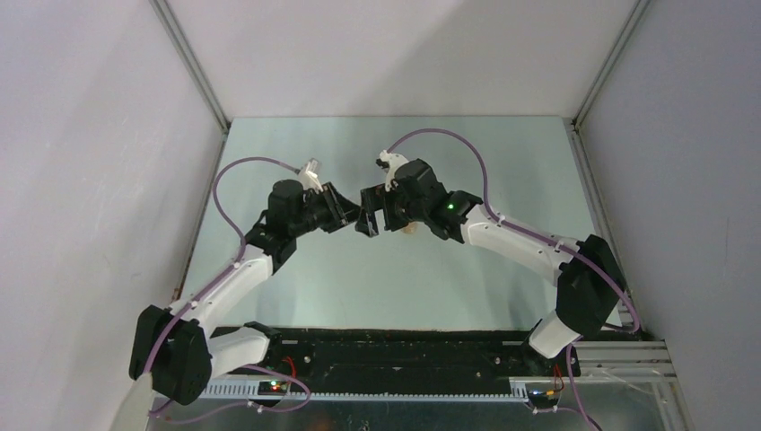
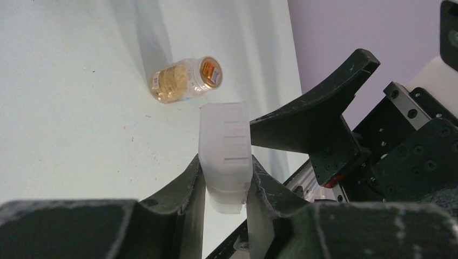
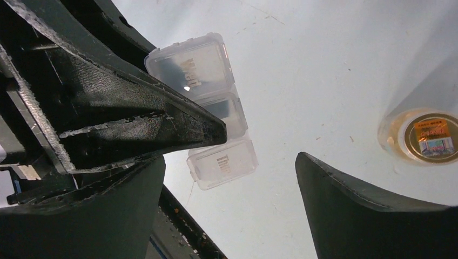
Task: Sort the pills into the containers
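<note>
My left gripper (image 2: 225, 164) is shut on the white translucent pill box (image 2: 225, 143) and holds it off the table by its broad faces. In the right wrist view the box (image 3: 216, 105) shows three joined compartments with closed, lettered lids, and a left finger (image 3: 135, 121) crosses it. My right gripper (image 3: 229, 167) is open, its fingers wide apart around the box's end compartment without touching it. In the top view both grippers meet tip to tip, left (image 1: 348, 210) and right (image 1: 371, 218), and hide the box. No loose pills show.
A small clear bottle (image 2: 186, 79) with tan contents and a gold-labelled lid stands upright on the pale table, also in the right wrist view (image 3: 426, 135) and under the right wrist (image 1: 411, 230). The black base rail (image 1: 404, 350) runs along the near edge.
</note>
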Available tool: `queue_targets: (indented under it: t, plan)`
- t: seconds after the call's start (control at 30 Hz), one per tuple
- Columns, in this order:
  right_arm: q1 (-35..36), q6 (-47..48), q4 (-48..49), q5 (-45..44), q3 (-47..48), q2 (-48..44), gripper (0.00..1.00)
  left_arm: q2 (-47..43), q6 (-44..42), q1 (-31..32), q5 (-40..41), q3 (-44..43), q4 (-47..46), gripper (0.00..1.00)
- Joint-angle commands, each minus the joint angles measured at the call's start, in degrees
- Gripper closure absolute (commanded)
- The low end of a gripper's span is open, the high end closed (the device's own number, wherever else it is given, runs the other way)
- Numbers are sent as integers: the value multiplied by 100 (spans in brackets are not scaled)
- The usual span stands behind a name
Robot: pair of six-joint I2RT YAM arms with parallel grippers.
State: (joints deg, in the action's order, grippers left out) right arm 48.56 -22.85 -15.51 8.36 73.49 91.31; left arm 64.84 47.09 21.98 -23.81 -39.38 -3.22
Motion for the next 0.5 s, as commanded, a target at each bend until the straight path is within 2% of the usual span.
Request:
queue_targets:
  t: [0.0, 0.13, 0.23, 0.37, 0.47]
  plan:
    - [24, 362, 133, 94, 307, 34, 6, -19, 36, -51, -11, -442, 242, 100]
    - [24, 337, 333, 299, 313, 124, 15, -7, 72, -85, -49, -535, 287, 100]
    - [54, 348, 523, 248, 311, 196, 27, 6, 149, -103, -50, -579, 461, 100]
    - [72, 362, 608, 204, 308, 180, 35, -12, 183, -133, -96, -585, 565, 100]
    - [13, 261, 646, 357, 307, 100, 38, -65, 100, -145, -101, -586, 599, 100]
